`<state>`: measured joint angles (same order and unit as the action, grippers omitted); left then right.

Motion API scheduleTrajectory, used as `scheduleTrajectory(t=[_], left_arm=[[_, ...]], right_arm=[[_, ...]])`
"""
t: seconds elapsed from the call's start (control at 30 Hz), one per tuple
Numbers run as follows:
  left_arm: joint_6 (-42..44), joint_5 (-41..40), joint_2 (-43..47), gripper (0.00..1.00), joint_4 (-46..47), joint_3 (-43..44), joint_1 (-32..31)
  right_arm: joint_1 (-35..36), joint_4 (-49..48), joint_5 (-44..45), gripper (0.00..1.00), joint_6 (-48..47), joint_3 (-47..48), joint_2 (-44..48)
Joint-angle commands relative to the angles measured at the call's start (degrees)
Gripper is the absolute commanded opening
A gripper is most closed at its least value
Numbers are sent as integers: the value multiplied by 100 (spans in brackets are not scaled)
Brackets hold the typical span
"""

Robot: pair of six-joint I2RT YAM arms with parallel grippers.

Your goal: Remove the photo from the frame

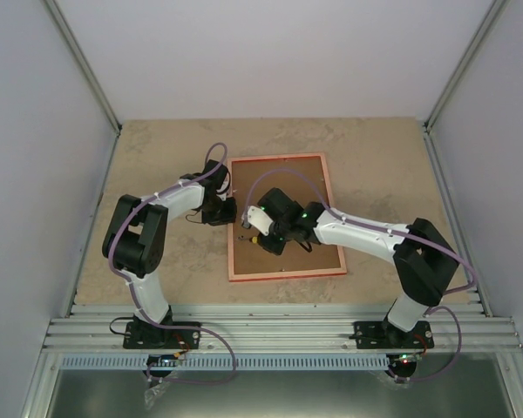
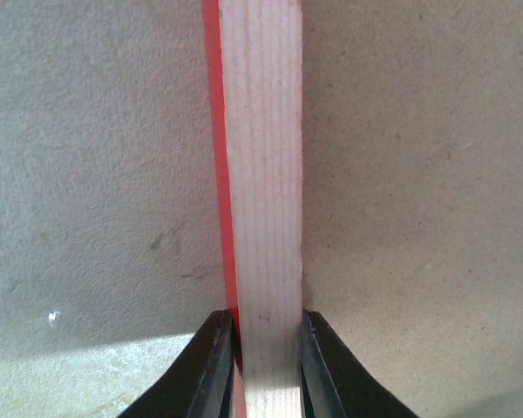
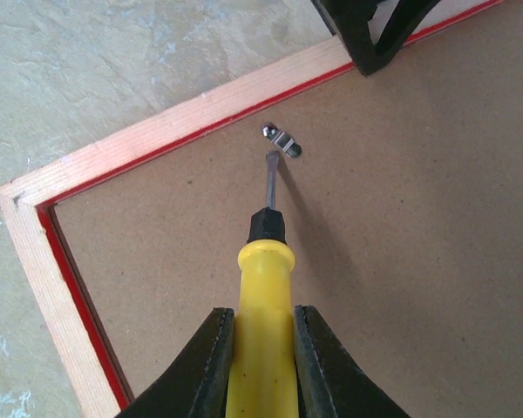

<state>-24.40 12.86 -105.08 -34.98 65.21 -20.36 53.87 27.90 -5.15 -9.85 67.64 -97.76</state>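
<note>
A beige, stone-patterned table top [image 1: 157,157] sits between pale walls [image 1: 270,52]. On it the thin rectangular picture frame [image 1: 283,158], red-edged with a pinkish wooden back, lies back up, its brown fibreboard backing board [image 1: 305,178] filling it. The photo cannot be seen from this side. The left pincer [image 1: 230,211] is at the frame's left rail, and the right pincer [image 1: 251,228] is above the board's left part.

In the left wrist view the black fingers [image 2: 211,370] sit narrowly apart, one on each side of the pale wooden rail. They press its two sides, so the pincer is clenched on the frame. The red edge and the table lie to one side, the board to the other.

In the right wrist view the fingers [image 3: 207,370] are clamped on the yellow plastic handle of a slim steel-shafted screwdriver [image 3: 263,270]. Its tip is just beside a small metal turn clip [image 3: 283,141] on the board, near the rail
</note>
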Motion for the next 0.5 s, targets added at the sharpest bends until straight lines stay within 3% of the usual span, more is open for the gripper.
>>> scheduleTrajectory(t=[0.0,0.47], left_arm=[[119,-13,-149,20,-112,60,23],[199,224,-98,20,-92,-116,7]], right_arm=[[21,-19,38,1,30,-224,337],[-416,-940,351,0,602,-708,906]])
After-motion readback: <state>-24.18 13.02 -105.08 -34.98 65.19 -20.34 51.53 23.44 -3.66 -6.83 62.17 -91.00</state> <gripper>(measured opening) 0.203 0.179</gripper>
